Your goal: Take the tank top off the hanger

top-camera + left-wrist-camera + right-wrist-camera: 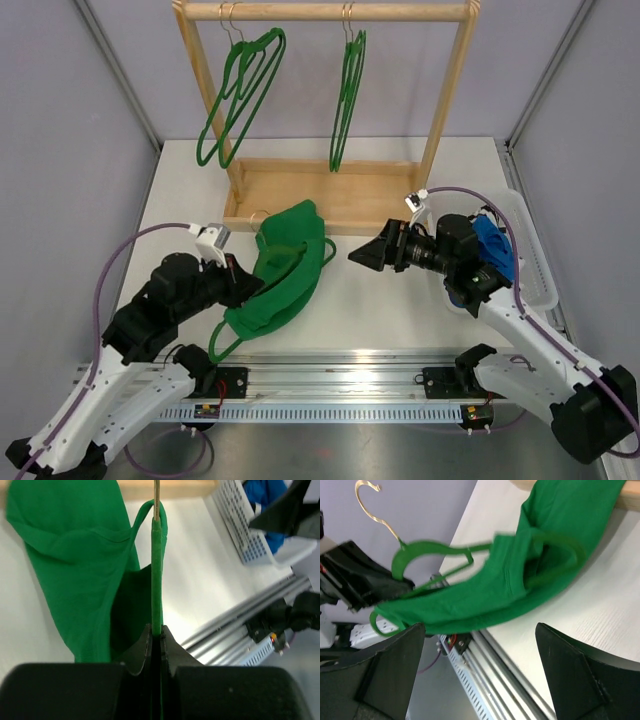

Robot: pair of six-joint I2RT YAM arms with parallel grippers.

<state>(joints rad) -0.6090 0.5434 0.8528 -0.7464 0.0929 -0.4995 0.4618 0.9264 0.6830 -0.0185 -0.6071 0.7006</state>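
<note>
The green tank top (290, 265) hangs on a green hanger (427, 547) with a gold hook (375, 505), tilted just above the table in front of the rack. My left gripper (156, 632) is shut on the hanger's green bar (157, 575), and the cloth (75, 570) droops from it. In the top view this gripper (250, 290) sits at the garment's left edge. My right gripper (362, 255) is open and empty, a short way right of the tank top and pointing at it. Its fingers (395, 665) frame the cloth (530, 575) without touching it.
A wooden rack (330, 190) stands behind, with bare green hangers (240, 90) on its rail. A white basket (535, 270) holding a blue garment (495, 250) sits at the right, under my right arm. A metal rail (340, 385) runs along the near table edge.
</note>
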